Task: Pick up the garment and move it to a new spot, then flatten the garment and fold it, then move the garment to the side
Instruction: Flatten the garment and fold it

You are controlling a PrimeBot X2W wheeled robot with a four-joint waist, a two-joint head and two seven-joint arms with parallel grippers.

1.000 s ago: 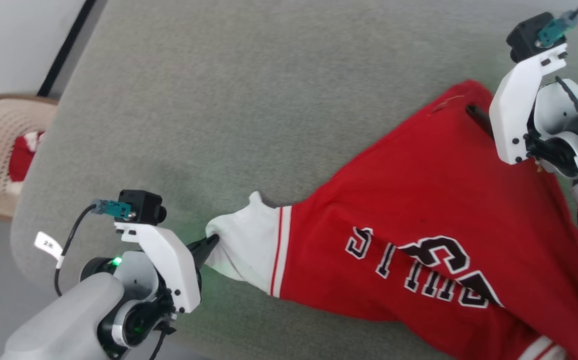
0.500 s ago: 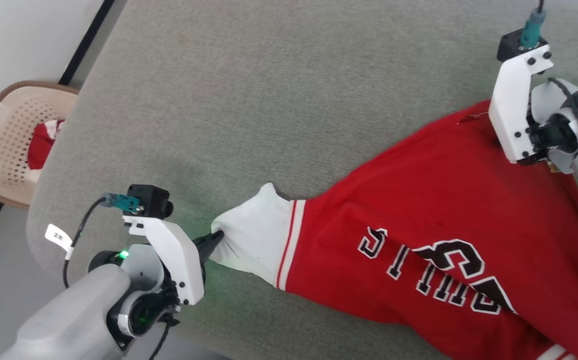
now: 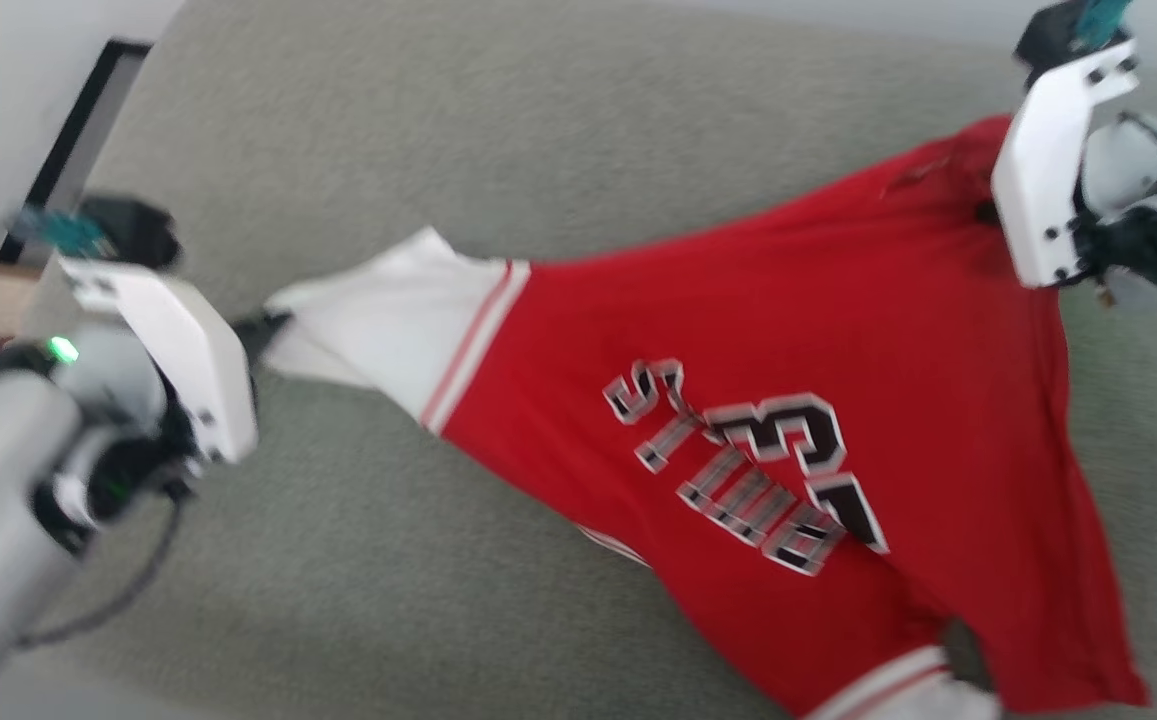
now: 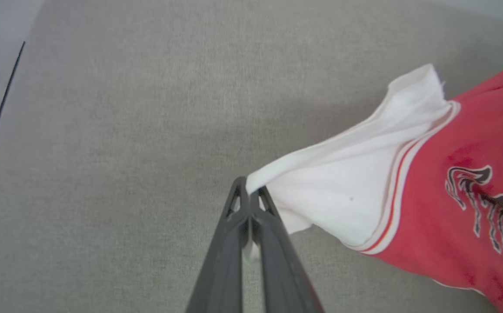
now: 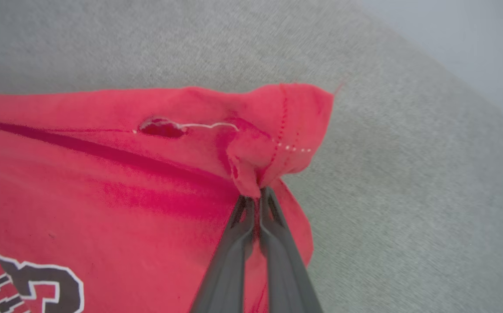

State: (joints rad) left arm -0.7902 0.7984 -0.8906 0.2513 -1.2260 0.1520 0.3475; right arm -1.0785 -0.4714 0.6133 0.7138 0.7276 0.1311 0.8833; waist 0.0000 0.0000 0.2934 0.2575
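I have my left gripper (image 4: 249, 191) pinched closed on the white corner of the bright red thin sports garment (image 3: 838, 300), and my right gripper (image 5: 258, 193) clamped on its opposite red corner, arms spread apart.

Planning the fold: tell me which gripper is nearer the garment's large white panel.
Left. The left gripper is shut on the edge of the white panel itself; the right gripper pinches a red corner of the garment at the opposite end, beyond the lettering.

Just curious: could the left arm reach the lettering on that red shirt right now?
Probably not as things stand. Nothing covers the lettering, but the left gripper is shut on the white end of the garment, off to one side, so it would have to let go first.
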